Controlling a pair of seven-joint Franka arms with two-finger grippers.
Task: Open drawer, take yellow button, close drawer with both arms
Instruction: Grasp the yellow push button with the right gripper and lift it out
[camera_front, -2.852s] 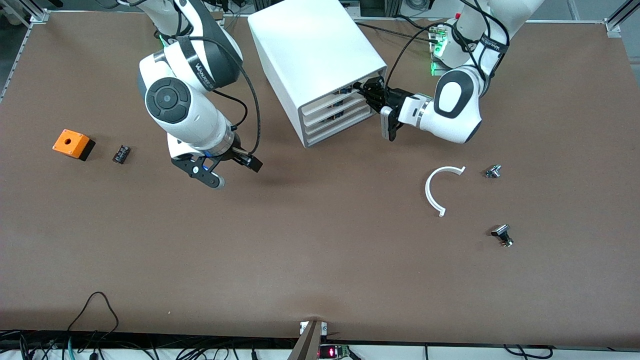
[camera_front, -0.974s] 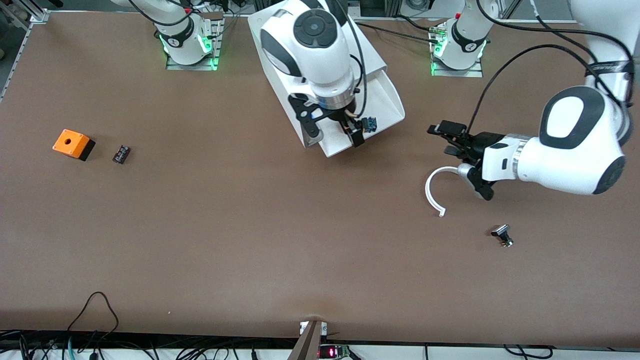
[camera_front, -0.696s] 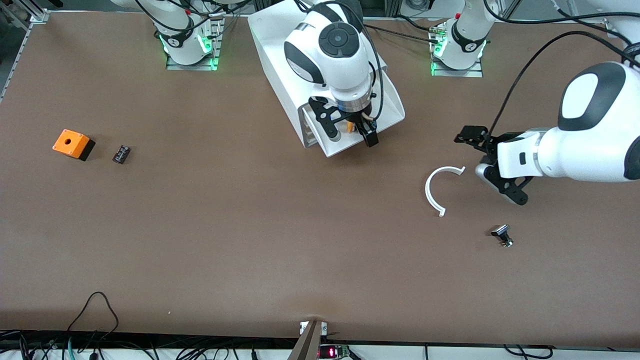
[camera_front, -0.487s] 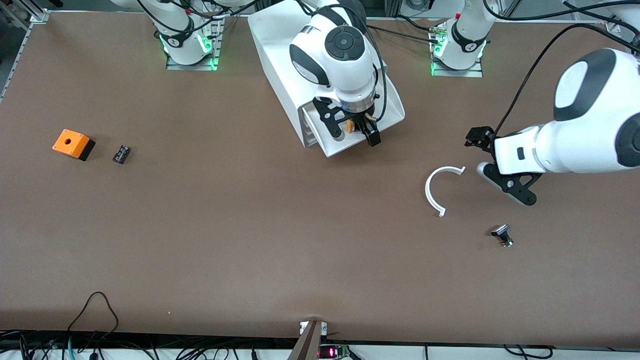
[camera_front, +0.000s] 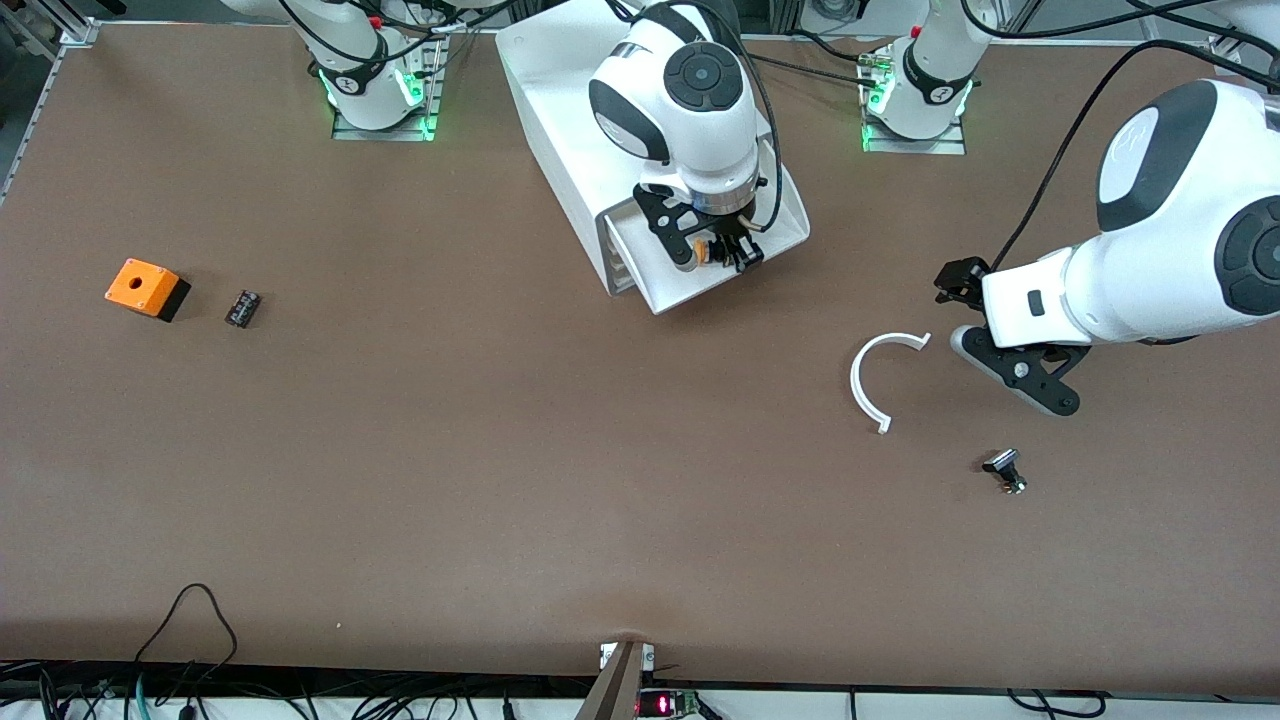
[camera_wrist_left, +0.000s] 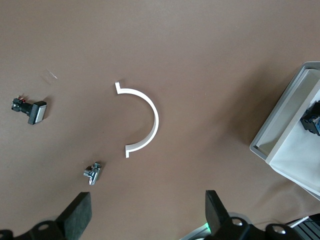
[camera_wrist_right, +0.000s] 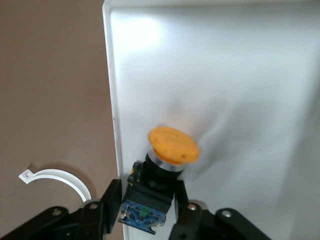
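Right wrist view is showing the right end effector (camera_wrist_right: 142, 210), now lowered into the open drawer (camera_front: 775, 215), closing around the push button (camera_wrist_right: 162, 172), while the left end effector (camera_front: 1005, 335), having withdrawn, is hovering open over the desk (camera_front: 500, 450) beside the white arc (camera_front: 880, 375).

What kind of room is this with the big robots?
Probably a robot lab: two white jointed arms bolted to a brown table, a white drawer cabinet, and loose cables along the edge.
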